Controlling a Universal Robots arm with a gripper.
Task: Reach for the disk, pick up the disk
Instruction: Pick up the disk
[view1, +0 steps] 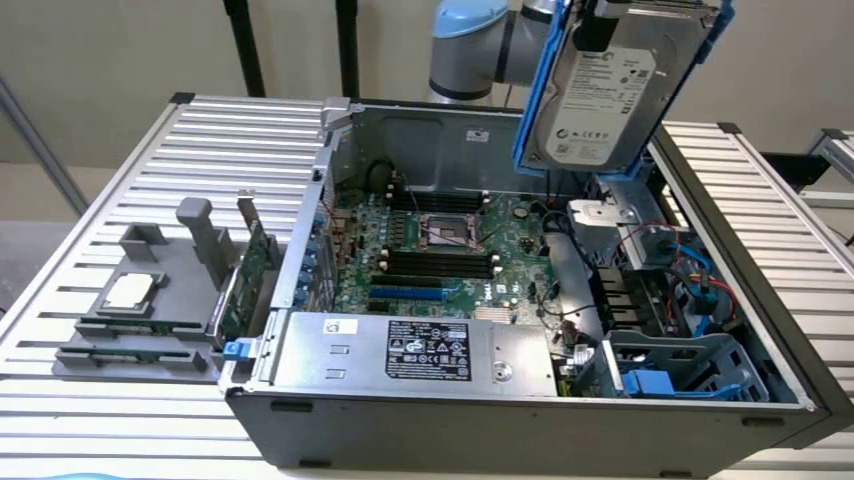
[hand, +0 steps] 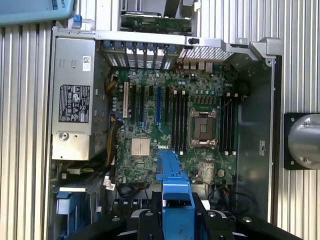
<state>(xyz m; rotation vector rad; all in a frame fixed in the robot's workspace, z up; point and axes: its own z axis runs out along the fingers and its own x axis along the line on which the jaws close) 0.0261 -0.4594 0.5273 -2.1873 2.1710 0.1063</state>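
Gripper (hand: 177, 220) pinching flat silver-grey metal disk w/ white label (view1: 607, 85) by its blue plastic rail. Disk lifted clear, tilted, above open grey computer case (view1: 534, 400) nr its back edge, on slatted metal table (view1: 94, 200).

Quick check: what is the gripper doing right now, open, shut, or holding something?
Gripper: shut on the flat silver-grey metal disk with blue plastic rails, lifted above the open computer case.

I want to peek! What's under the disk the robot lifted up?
Below the raised disk sits the open computer case, its green motherboard showing. The disk covers the case's far corner.
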